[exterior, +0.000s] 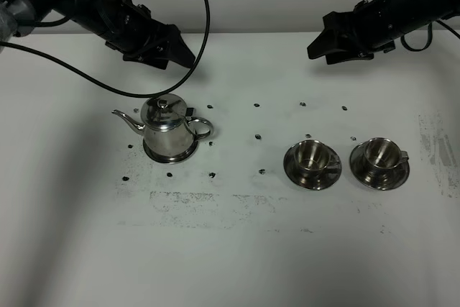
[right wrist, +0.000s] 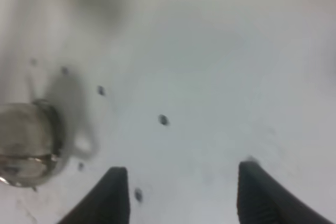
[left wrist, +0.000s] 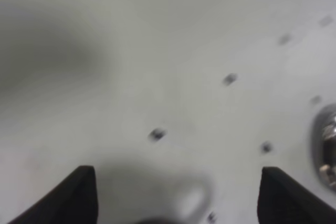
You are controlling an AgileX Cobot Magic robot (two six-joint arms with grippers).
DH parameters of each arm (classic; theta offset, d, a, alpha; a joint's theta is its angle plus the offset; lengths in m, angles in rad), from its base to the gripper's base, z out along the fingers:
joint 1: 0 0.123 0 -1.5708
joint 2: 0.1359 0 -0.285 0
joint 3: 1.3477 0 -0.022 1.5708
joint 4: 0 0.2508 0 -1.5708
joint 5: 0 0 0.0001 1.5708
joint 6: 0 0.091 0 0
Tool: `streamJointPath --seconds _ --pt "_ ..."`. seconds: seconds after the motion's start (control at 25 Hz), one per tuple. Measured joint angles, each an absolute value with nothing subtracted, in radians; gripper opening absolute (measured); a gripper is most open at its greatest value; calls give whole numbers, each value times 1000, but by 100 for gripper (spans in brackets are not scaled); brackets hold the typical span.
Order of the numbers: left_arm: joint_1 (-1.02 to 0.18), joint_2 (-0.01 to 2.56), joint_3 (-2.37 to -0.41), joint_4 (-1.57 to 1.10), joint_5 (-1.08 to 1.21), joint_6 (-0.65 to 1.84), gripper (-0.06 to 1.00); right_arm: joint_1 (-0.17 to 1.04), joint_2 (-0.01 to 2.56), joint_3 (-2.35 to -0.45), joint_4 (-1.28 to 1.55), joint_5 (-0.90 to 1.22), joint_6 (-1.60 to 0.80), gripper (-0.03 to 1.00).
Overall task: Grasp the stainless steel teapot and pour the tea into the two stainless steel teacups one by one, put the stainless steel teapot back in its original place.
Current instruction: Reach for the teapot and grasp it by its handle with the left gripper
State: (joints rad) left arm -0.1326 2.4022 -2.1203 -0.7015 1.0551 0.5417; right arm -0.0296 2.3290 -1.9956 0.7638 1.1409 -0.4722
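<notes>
- The left gripper (exterior: 180,55) hangs with its jaws apart and nothing between them. The stainless steel teapot (exterior: 169,131) stands well below and ahead of it, on the coaster (exterior: 172,159) on the worktop (exterior: 230,249). A descent off line could knock the lid (exterior: 164,106) and shove the pot off the coaster.
- The handle (exterior: 203,129) is a thin, shiny loop. A shallow pinch there would likely slip or let the pot swing, spilling tea early.
- The two stainless steel teacups (exterior: 311,163) (exterior: 379,162) sit far to the side of that gripper, below the right gripper (exterior: 320,49), whose jaws are also apart and empty. The spout (exterior: 126,116) points away from the cups, so turning the pot could clip a cup or the right arm.
- No tea shows, so the fill level is unknown, and too quick a tilt may overshoot a small cup.
</notes>
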Motion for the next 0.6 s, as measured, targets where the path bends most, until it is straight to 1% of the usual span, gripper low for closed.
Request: streamJointPath --seconds 0.12,0.24,0.36,0.6 --pt "-134 2352 -2119 -644 1073 496 61 -30 2226 -1994 635 1143 -418 45" --pt "-134 2270 -2095 -593 1069 450 59 -30 2090 -1942 519 1132 -381 45" --pt "-134 2149 -1984 -526 1017 436 56 -30 1934 -1800 454 1063 -372 44" --pt "-138 1902 -1636 -524 801 504 52 -30 1620 -1441 439 898 -377 43"
